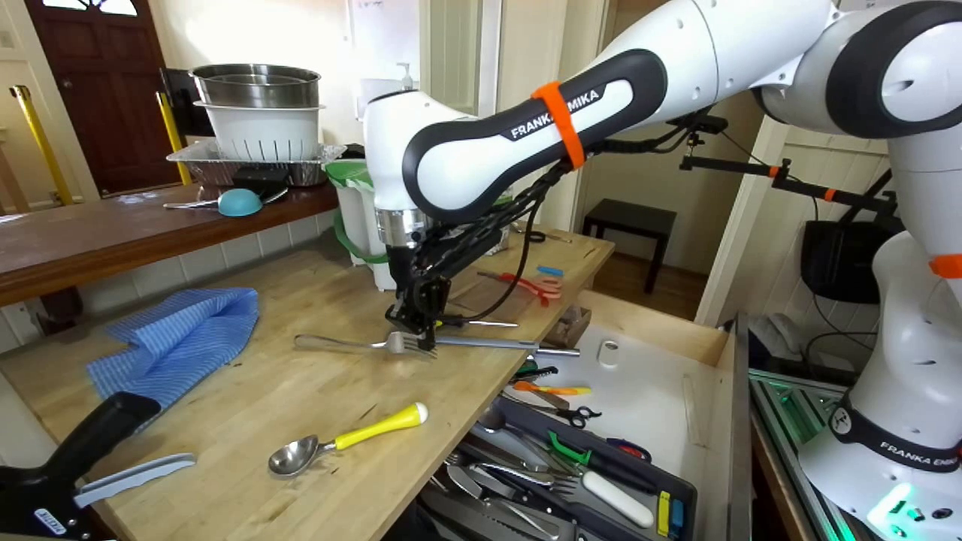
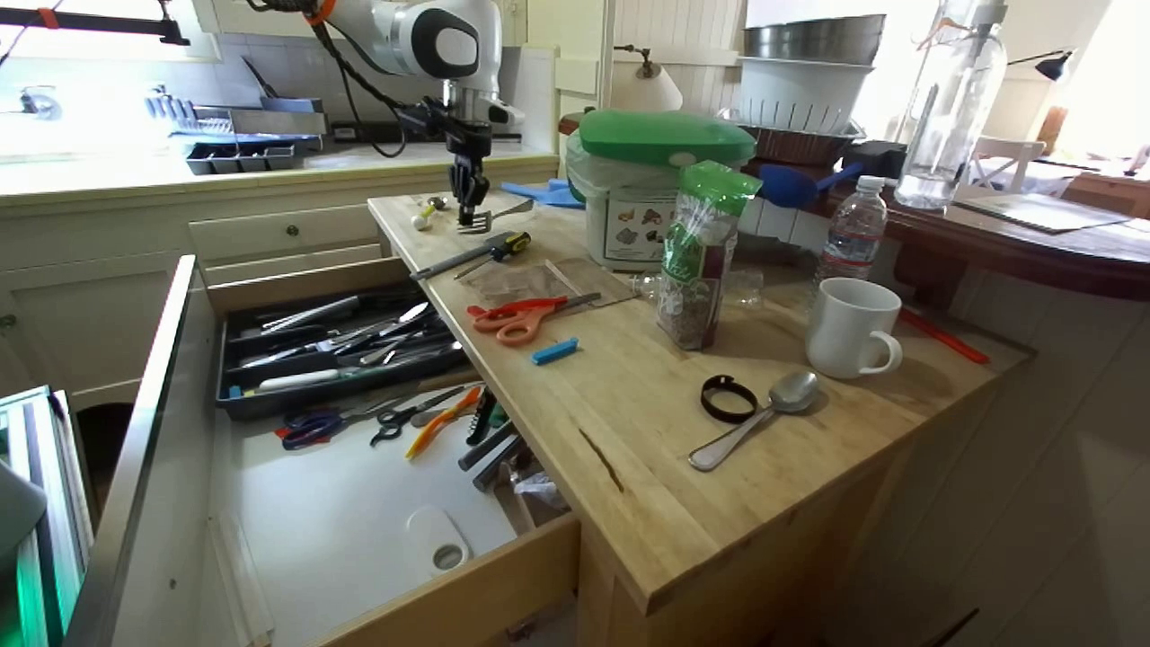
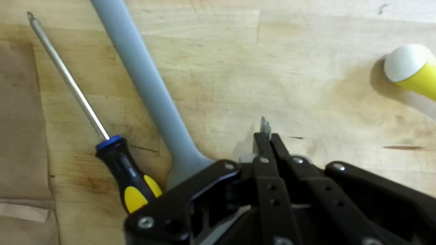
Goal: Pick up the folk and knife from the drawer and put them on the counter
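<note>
Running near the black pincer (image 3: 268,136), the edge of the light-brown, plank-grained wooden counter (image 1: 225,413) is seen, with the wide, shallow drawer (image 1: 646,376) of jumbled utensils (image 1: 616,500) drawn out below it. On one side of the pincer, bare wood is offered up to the white-tipped, yellow-handled metal spoon (image 1: 348,439); on the opposite side, room is narrowed by the long grey tool (image 3: 146,75) just beside the pincer and the yellow-and-black screwdriver (image 3: 119,160) past it. The pincer's fingers are all but closed, and the tines of the slim silver metal fork (image 1: 394,343) are pinched between their tips. The fork is held over the counter, handle pointed away from the drawer; whether the wood is touched cannot be told.
</note>
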`<state>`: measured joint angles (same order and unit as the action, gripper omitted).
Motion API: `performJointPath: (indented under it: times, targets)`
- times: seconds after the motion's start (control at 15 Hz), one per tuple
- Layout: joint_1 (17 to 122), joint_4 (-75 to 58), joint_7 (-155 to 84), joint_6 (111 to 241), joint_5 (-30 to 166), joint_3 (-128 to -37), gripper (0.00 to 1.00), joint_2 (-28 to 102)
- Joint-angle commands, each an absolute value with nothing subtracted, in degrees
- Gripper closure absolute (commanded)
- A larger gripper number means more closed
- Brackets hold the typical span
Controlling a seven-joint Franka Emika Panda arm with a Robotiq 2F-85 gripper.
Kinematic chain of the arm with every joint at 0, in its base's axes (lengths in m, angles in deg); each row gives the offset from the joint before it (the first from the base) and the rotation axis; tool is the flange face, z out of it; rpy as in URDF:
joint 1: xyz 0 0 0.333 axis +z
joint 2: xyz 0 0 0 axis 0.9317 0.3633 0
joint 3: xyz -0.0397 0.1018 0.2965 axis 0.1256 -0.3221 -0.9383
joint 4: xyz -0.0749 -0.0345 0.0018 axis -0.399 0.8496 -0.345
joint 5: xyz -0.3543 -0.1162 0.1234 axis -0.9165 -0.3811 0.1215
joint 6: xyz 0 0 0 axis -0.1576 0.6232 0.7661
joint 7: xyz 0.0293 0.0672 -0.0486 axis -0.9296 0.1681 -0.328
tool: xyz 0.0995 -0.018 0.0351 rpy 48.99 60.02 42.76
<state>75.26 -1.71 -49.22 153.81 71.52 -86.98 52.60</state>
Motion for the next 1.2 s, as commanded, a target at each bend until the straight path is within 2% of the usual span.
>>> performJointPath:
  times: [0.0,0.2,0.53,0.6,0.87,1.13]
  targets:
    - [77.77,-2.62,-54.66,149.76,70.43,-86.1,0.64,49.37]
    - [79.35,-12.39,-57.92,149.59,68.91,-86.07,0.42,40.02]
    - [77.87,-26.72,-46.16,151.16,71.69,-90.2,0.05,29.68]
    - [77.86,-29.93,-43.51,151.93,71.41,-90.81,0.01,28.06]
    - [78.09,-43.77,-34.55,159.36,72.45,-93.4,0.0,25.64]
    - [79.69,-56.32,-42.05,171.8,68.17,-94.76,0.0,23.6]
